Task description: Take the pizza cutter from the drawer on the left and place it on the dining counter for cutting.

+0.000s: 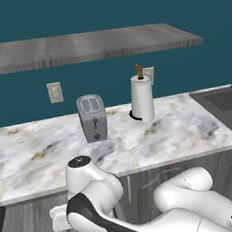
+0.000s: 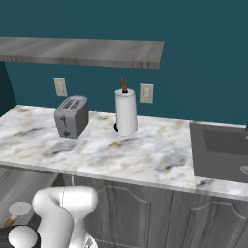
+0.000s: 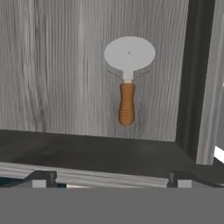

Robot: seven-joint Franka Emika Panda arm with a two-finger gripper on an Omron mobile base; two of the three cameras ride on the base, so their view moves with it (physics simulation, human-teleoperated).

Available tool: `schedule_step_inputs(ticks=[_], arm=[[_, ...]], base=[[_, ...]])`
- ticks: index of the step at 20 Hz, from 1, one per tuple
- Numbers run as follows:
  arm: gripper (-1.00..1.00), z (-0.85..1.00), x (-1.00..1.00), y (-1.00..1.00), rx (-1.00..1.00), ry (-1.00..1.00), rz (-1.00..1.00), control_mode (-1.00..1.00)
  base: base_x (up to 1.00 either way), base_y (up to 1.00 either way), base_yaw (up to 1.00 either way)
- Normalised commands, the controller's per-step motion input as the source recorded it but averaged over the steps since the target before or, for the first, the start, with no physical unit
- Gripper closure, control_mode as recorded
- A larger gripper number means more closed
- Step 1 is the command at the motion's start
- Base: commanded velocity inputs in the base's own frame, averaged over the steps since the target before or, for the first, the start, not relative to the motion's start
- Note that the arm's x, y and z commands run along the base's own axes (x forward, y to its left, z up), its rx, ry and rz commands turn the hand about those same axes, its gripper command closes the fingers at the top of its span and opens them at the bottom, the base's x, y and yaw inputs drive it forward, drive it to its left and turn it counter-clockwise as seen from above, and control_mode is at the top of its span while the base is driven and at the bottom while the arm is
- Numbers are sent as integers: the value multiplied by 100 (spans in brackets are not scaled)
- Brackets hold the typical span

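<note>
**Open Jaws Above the Cutter in the Drawer**

Dark finger tips of the gripper (image 3: 109,178) stand wide apart at the bottom of the hand view, holding nothing. Beyond them the pizza cutter (image 3: 127,83) lies flat on the grey wood-grain floor of the open drawer (image 3: 52,74), round blade away from the fingers, brown handle toward them, clear of the drawer walls. From the base views, a marble counter (image 1: 140,140) carries a toaster (image 1: 92,118) and a paper towel holder (image 1: 141,98), with a sink (image 2: 220,147) to the right.
</note>
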Motion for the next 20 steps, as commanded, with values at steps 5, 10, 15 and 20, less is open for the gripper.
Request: schedule_step_inputs(ticks=[5, 10, 15, 20], arm=[[-100, -20, 0, -3, 0, -2, 0, -100], [-100, -17, 0, 0, -3, 0, 0, -100], [-100, -14, 0, 1, -2, 0, -1, -100], [-100, -10, 0, 2, -1, 0, -1, -100]], base=[[0, 0, 0], [0, 0, 0], [0, 0, 0], [0, 0, 0]])
